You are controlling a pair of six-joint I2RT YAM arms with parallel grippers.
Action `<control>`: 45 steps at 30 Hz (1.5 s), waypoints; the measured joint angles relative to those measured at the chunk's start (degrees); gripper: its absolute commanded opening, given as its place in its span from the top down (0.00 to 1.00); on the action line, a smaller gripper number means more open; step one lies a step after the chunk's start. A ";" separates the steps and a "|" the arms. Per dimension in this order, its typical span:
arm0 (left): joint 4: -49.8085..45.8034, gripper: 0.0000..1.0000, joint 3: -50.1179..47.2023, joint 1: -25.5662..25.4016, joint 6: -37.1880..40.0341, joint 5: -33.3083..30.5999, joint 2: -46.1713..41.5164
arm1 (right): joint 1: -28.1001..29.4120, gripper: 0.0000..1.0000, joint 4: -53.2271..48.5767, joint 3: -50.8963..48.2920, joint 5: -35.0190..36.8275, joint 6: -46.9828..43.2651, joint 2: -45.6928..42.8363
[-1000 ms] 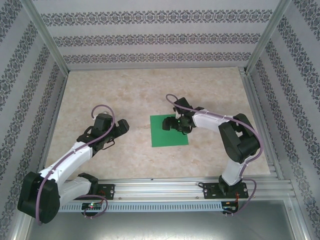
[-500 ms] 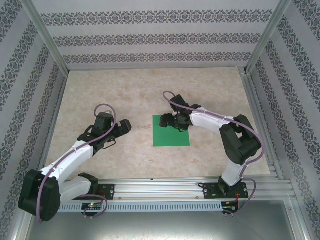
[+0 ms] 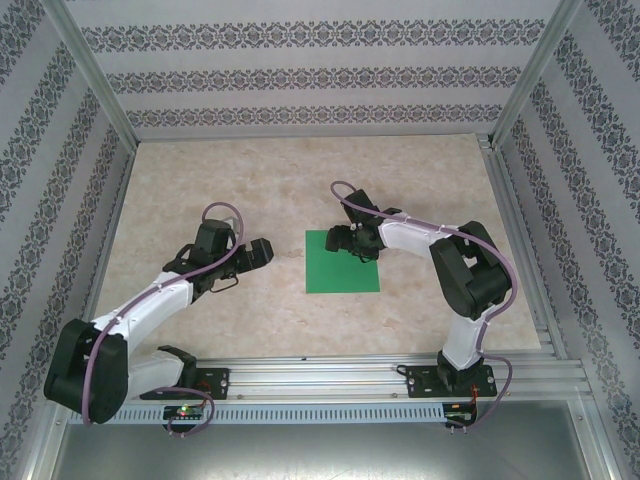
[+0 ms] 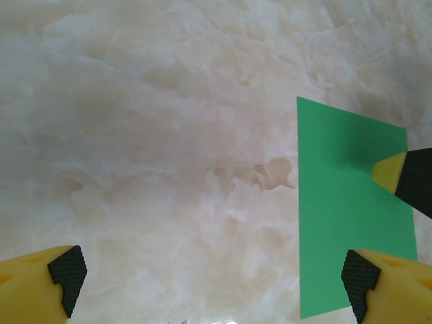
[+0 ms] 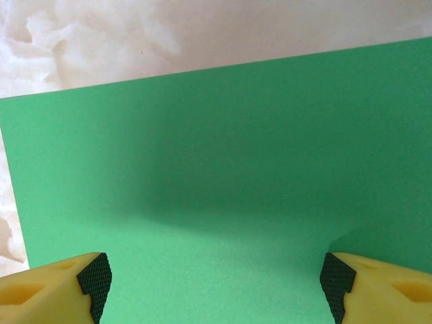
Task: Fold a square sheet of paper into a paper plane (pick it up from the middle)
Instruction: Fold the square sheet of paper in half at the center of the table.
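The thin, bright-green square sheet of paper (image 3: 342, 268) lay flat and unfolded on the pale marbled bench (image 3: 250, 180). The right end effector (image 3: 338, 240) hung low over its far half, spread wide and empty, apparently lining up a pinch near the middle. The left end effector (image 3: 258, 253) stood just left of the sheet, fully open and empty, probably ready to help.

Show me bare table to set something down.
Free: the table strip below the back wall, and the near strip between the square sheet of paper and the front rail. Crowded: mid-table, with the left gripper beside the sheet and the right gripper over it.
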 measured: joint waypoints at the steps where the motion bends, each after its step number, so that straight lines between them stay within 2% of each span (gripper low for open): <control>1: 0.00 0.00 0.00 0.04 -0.02 -0.68 0.17 | -0.24 0.16 -0.13 0.04 -0.07 0.00 0.00; 6: 0.00 0.00 0.76 1.40 0.02 -2.86 0.72 | -0.35 0.16 -0.48 0.33 -0.33 0.00 0.00; 13: 0.31 0.00 5.42 1.90 1.95 -3.30 3.04 | 0.22 0.10 -5.20 2.69 2.10 -2.21 -1.55; 15: 0.68 0.00 5.86 2.38 2.19 -2.71 3.04 | 1.22 0.02 -6.78 4.13 4.15 -3.13 -2.99; 22: 0.79 0.00 5.86 2.99 0.98 1.11 3.23 | 7.13 0.02 -13.60 8.39 14.01 -4.39 -4.68; 27: 2.40 0.00 4.72 2.99 -0.70 2.51 3.30 | 7.96 0.02 -17.18 8.39 17.35 -4.37 -4.26; 38: 4.96 0.00 3.98 2.99 -2.05 4.72 3.76 | 8.07 0.02 -20.61 12.00 16.52 -4.44 -1.14; 45: 6.64 0.00 4.63 2.99 -2.19 9.14 7.67 | 8.07 0.02 -21.99 14.56 14.64 -2.99 2.34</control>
